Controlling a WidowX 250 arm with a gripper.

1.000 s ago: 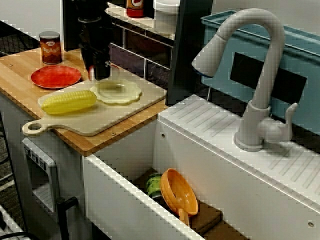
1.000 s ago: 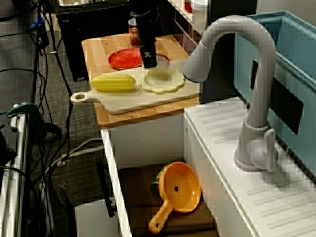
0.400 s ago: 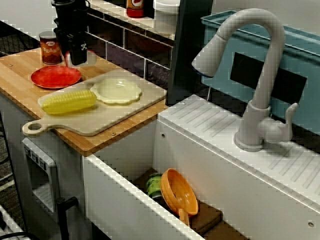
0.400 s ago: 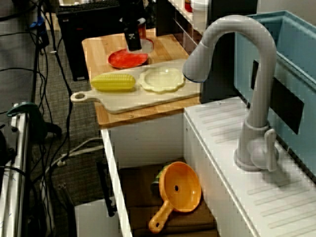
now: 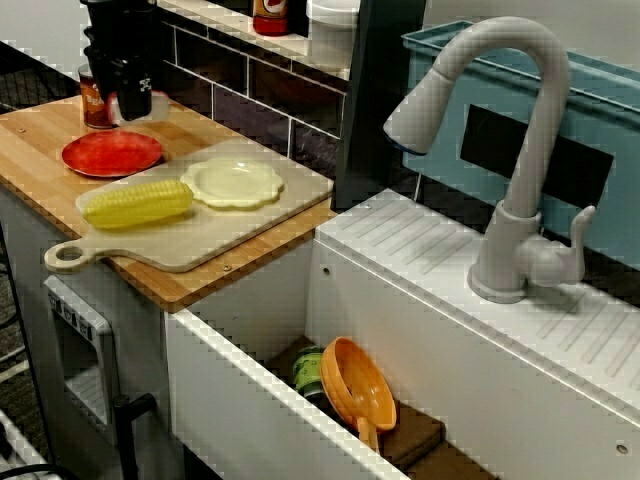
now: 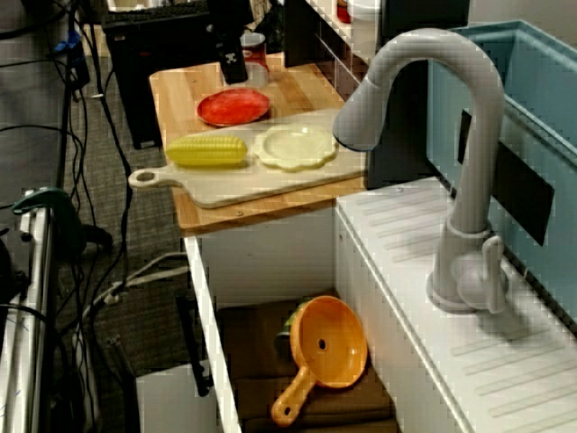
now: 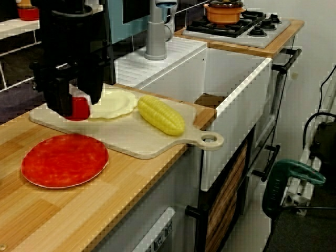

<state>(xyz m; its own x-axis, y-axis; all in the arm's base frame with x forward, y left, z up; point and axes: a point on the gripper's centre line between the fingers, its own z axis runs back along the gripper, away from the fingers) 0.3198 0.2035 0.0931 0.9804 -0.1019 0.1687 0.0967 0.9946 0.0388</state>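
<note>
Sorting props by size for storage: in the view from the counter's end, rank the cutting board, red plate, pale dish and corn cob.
1. cutting board.
2. red plate, though it lies nearest the camera.
3. corn cob.
The pale dish is partly hidden by the pincer, so ranking it against the cob is unsure.

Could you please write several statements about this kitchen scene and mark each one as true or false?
1. The corn lies on the cutting board. True.
2. The red plate carries the pale yellow plate. False: the pale yellow plate sits on the cutting board, beside the corn.
3. The orange strainer lies down in the sink. True.
4. The gripper hangs open over the sink. False: it is over the wooden counter, shut on a small red thing.
</note>
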